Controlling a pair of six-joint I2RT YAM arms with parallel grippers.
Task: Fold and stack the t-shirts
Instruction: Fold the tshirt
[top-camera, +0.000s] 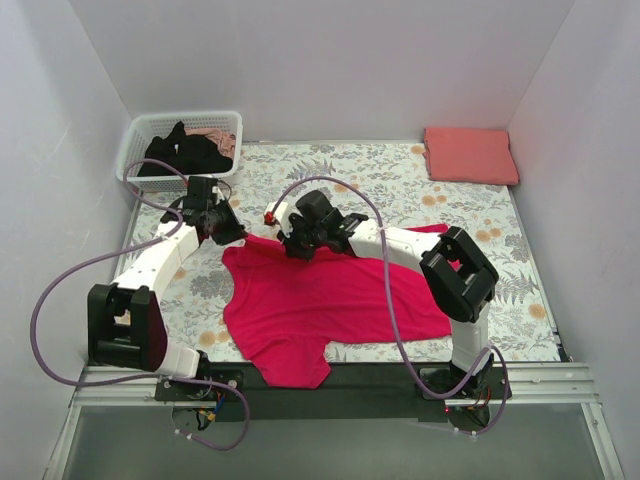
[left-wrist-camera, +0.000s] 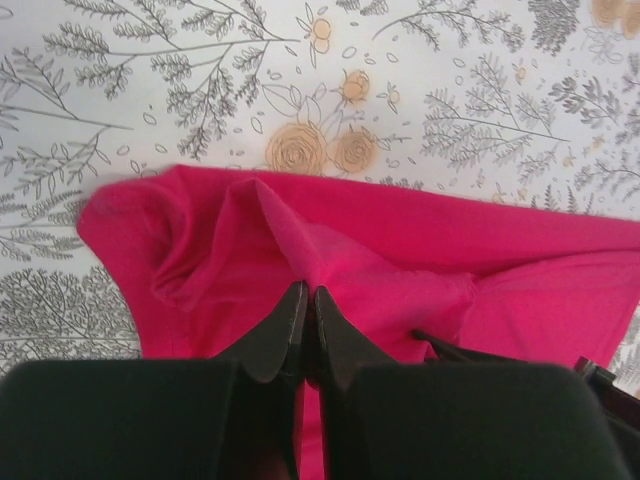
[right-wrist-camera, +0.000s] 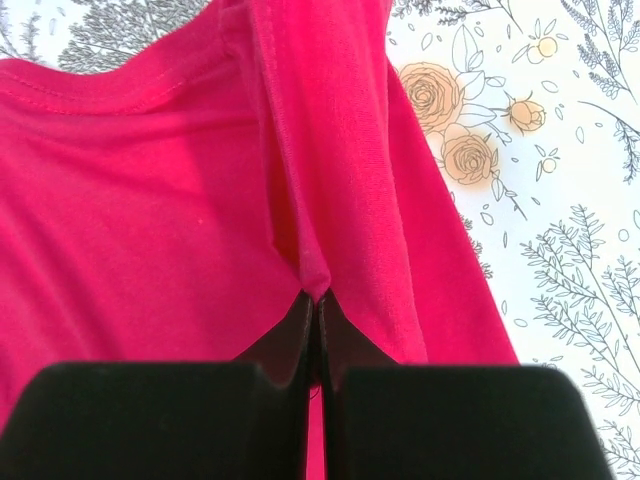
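Observation:
A crimson-magenta t-shirt (top-camera: 330, 300) lies spread on the floral cloth, its lower part hanging over the near table edge. My left gripper (top-camera: 232, 238) is shut on a ridge of fabric at the shirt's far left corner (left-wrist-camera: 310, 292). A little to the right, my right gripper (top-camera: 290, 243) is shut on a pinched fold along the same far edge (right-wrist-camera: 317, 297), near the collar seam (right-wrist-camera: 90, 95). A salmon-pink t-shirt (top-camera: 470, 155) lies folded at the back right. A black t-shirt (top-camera: 185, 155) sits crumpled in the basket.
A white lattice basket (top-camera: 225, 120) stands at the back left corner, with a bit of pale pink fabric behind the black one. The floral-print cloth (top-camera: 360, 175) covers the table. Plain walls close in on three sides.

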